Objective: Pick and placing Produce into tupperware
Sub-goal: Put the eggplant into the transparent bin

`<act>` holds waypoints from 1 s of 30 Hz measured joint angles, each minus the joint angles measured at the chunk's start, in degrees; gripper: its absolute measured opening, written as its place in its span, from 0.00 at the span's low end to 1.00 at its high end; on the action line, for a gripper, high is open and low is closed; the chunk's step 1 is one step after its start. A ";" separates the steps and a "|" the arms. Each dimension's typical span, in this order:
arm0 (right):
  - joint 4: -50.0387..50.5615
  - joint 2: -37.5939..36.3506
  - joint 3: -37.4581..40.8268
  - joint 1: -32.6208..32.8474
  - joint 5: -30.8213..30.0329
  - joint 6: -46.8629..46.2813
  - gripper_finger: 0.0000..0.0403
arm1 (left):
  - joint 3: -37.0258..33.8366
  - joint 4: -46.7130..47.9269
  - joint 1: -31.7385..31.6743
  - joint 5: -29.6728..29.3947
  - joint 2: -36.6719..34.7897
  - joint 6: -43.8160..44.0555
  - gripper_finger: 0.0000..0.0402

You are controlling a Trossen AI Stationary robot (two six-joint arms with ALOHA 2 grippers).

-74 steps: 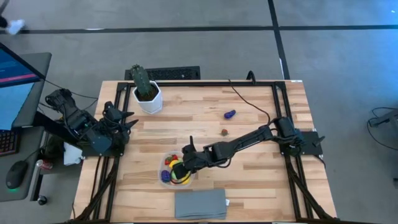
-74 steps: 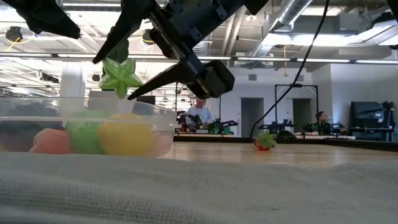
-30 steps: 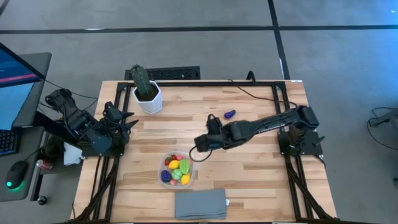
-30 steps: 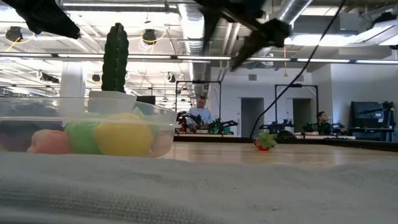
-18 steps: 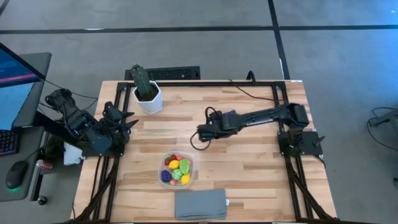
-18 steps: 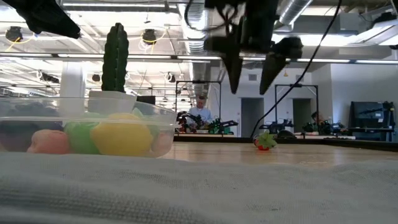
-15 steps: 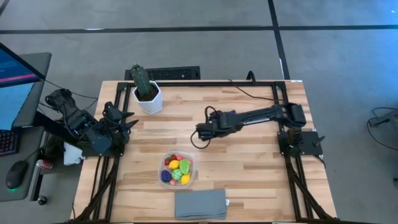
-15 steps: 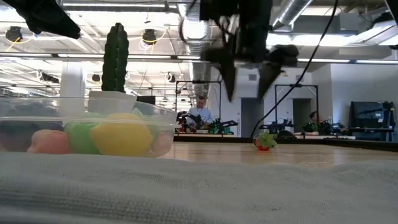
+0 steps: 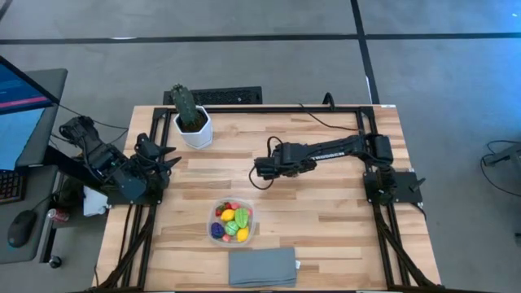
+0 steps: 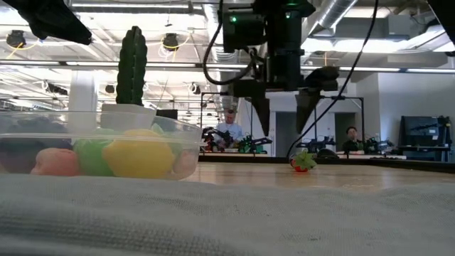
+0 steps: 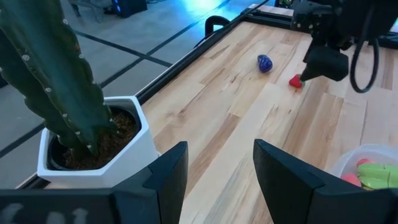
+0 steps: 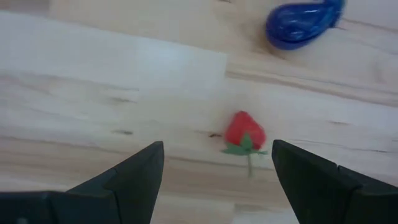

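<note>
The clear tupperware (image 9: 231, 222) sits near the table's near edge with several coloured produce pieces inside; it also shows in the low view (image 10: 178, 139). A red strawberry (image 12: 244, 132) and a blue piece (image 12: 303, 22) lie on the wood past the table's middle. My right gripper (image 12: 216, 146) hangs open above the strawberry, pointing down, its fingers apart in the low view (image 10: 281, 110). In the high view the right gripper (image 9: 281, 168) hides both pieces. My left gripper (image 11: 214, 180) waits open at the table's left edge (image 9: 163, 159).
A tall green cactus in a white hexagonal pot (image 9: 192, 124) stands at the far left. A grey folded cloth (image 9: 262, 267) lies at the near edge, just in front of the tupperware. Bare wood stretches around the strawberry (image 10: 302, 161). People sit in the room beyond.
My right gripper has moved away from the tupperware toward the table's far edge, to a spot above the strawberry. It has turned from a slant to point straight down and has come lower. Its fingers have opened wider. The green star fruit it held over the tupperware now lies inside.
</note>
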State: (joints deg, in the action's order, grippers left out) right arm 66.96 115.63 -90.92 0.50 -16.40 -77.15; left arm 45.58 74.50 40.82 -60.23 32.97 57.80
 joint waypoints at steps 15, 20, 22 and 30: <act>2.13 -2.08 -0.10 -5.40 1.96 16.06 0.80 | 0.00 0.59 0.02 0.23 0.01 0.05 0.43; 4.39 -2.45 -0.08 -9.43 6.09 30.19 0.80 | 0.00 0.62 0.00 1.14 0.01 0.99 0.43; 4.71 -2.69 -0.10 -10.69 6.61 35.12 0.80 | 0.00 0.63 0.00 1.59 0.01 1.63 0.43; 5.34 -4.93 -0.09 -15.46 9.10 60.07 0.80 | 0.00 0.63 0.01 2.98 0.01 4.86 0.43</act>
State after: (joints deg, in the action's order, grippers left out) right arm 72.31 110.70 -91.00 -14.96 -7.30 -17.08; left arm 45.58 75.13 40.83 -57.25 32.97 62.66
